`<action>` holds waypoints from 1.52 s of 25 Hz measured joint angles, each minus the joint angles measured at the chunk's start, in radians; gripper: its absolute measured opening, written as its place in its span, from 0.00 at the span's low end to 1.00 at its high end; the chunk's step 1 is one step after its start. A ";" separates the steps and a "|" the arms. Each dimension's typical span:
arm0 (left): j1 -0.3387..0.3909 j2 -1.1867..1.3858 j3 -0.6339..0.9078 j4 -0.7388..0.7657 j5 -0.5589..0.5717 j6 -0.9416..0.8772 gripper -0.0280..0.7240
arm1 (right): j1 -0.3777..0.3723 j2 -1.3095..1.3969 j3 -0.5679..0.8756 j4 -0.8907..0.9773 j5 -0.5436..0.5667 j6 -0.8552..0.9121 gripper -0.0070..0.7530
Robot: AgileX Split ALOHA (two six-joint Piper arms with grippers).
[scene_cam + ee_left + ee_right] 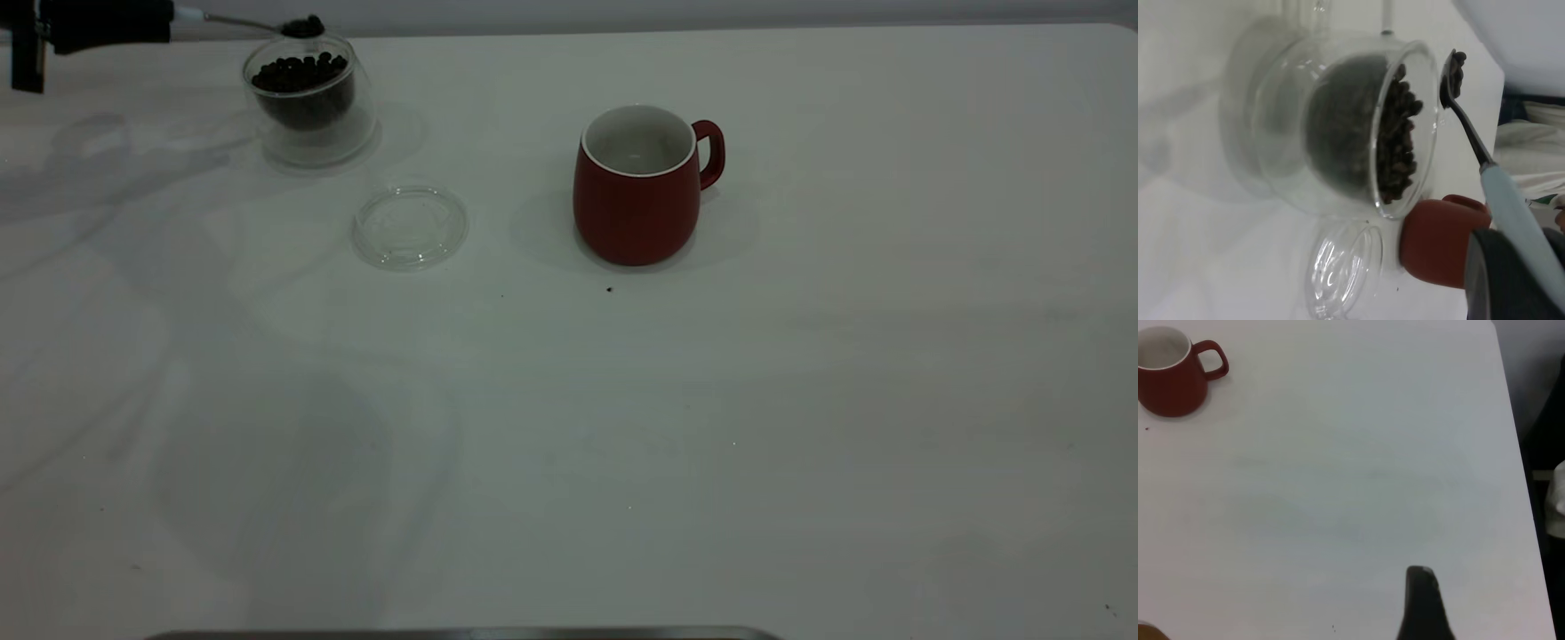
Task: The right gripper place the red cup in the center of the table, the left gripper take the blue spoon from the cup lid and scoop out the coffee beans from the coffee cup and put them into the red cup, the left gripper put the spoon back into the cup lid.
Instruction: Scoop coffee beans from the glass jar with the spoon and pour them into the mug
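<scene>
Fingers [1511,280] of the left gripper [133,22] clamp the blue spoon [1511,200], lying level, bowl over the coffee cup [307,98].

Between my glass cup [309,105] and red cup [637,188] only the flat lid [410,226] lies; the table [711,444] nearer me is open.

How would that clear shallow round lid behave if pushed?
The clear shallow round plastic lid looks thin and empty, so probably light, sliding easily on the smooth white table. Lying flat, it seems unlikely to tip or roll.
</scene>
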 joint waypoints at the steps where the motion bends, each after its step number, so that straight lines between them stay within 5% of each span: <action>1: 0.000 -0.004 0.000 0.000 0.000 -0.001 0.20 | 0.000 0.000 0.000 0.000 0.000 0.000 0.73; 23: -0.059 -0.050 0.040 -0.003 0.000 -0.014 0.20 | 0.000 0.000 0.000 0.000 0.000 0.000 0.73; 38: -0.170 -0.050 0.040 -0.006 0.000 -0.009 0.20 | 0.000 0.000 0.000 0.000 0.000 0.000 0.73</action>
